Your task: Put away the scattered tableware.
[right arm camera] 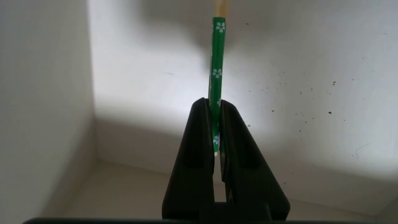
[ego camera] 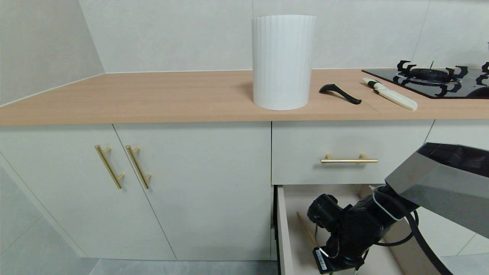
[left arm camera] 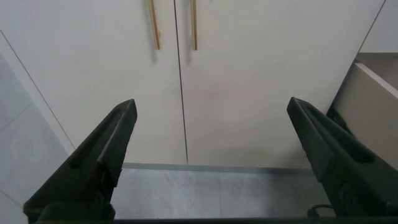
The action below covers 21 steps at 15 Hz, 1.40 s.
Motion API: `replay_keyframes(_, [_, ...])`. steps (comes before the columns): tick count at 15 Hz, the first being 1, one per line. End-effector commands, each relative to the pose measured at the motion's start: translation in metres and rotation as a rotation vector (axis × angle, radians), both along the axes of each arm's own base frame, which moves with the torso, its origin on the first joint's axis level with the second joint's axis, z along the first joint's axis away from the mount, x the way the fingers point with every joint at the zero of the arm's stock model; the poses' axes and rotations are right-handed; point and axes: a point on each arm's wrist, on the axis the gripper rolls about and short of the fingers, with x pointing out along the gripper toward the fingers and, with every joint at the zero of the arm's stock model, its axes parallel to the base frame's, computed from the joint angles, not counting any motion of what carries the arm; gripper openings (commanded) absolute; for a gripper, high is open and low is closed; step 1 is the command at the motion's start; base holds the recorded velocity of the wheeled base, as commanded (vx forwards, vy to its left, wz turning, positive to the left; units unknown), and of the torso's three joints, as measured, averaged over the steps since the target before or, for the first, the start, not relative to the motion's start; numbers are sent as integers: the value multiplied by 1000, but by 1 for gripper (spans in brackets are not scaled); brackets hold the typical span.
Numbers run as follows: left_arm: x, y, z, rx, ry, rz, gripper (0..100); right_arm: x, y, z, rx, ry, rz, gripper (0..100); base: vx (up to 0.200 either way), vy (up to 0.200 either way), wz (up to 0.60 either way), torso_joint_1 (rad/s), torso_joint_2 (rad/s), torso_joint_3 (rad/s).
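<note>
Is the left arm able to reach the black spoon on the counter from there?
Probably not as it stands: the left gripper hangs open low before the cabinet doors, below the counter where the black spoon lies. Nothing crowds the spoon itself.

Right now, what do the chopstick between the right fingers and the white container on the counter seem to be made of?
Chopstick: probably wood or bamboo, by its pale bare end; the rest wears green paint with white flowers. Container: matte white, ribbed, plastic or ceramic; cannot tell which.
</note>
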Motion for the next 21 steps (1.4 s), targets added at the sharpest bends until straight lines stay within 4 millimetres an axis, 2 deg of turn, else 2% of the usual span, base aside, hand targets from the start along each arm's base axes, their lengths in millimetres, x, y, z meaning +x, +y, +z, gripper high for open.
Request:
replay_keyframes(1, [0, 0, 0, 0, 2, 1, 100, 0, 0, -2, -5, 7, 1, 0, 0, 0, 0, 0, 0, 0])
replay_keyframes(7, [0, 0, 0, 0, 2, 1, 100, 0, 0, -2, -5, 7, 0, 0, 0, 0, 0, 0, 0, 0])
replay_keyframes(8, [0, 0, 0, 0, 2, 1, 100, 0, 0, -2, -5, 7, 0, 100, 0, 0, 0, 0, 0, 0])
replay_keyframes(14, [0, 0, 0, 0, 2, 1, 100, 0, 0, -2, -2, 7, 1, 100, 0, 0, 0, 0, 0, 0])
replay_keyframes(16, [0, 0, 0, 0, 2, 1, 100, 0, 0, 7, 8, -6, -1, 100, 0, 0, 0, 0, 0, 0])
replay_keyframes(17, [0, 0, 0, 0, 2, 1, 100, 1, -4, 24, 35, -50, -14, 100, 0, 0, 0, 0, 0, 0])
replay_keyframes(18, [0, 0, 0, 0, 2, 1, 100, -1, -16, 63, 92, -133, -37, 100, 0, 0, 0, 0, 0, 0])
replay_keyframes(19, [0, 0, 0, 0, 2, 1, 100, -11, -25, 98, 137, -202, -43, 100, 0, 0, 0, 0, 0, 0])
replay_keyframes(21, [0, 0, 0, 0, 2, 1, 100, -32, -38, 145, 204, -326, -41, 100, 0, 0, 0, 0, 0, 0])
